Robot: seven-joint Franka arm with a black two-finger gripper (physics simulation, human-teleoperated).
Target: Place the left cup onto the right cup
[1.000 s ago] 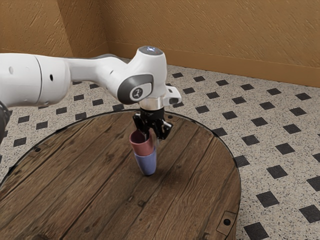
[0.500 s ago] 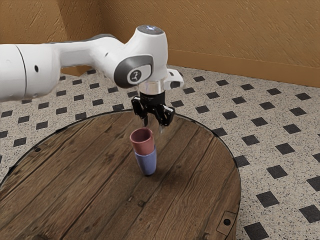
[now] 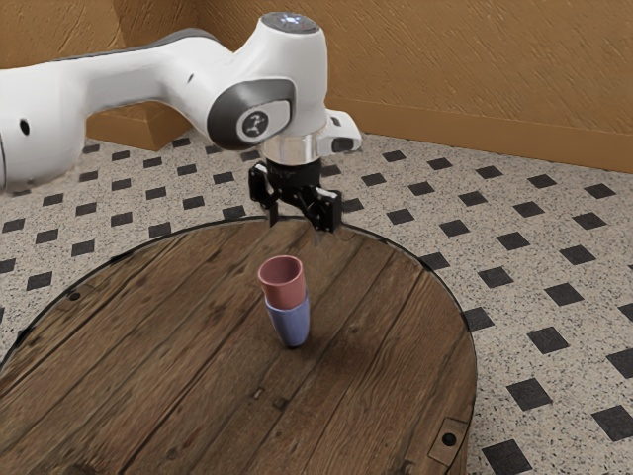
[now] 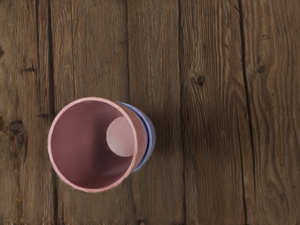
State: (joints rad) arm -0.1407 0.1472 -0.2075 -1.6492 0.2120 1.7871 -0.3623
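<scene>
We hold our gripper released and empty, above the stacked cups. The pink cup sits upright, nested in the blue cup, near the middle of the round wooden desk. In the wrist view the pink cup hides the blue cup except a thin crescent of rim.

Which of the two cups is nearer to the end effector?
The pink cup; it sits on top, nested in the blue cup that stands on the table below the end effector.
</scene>
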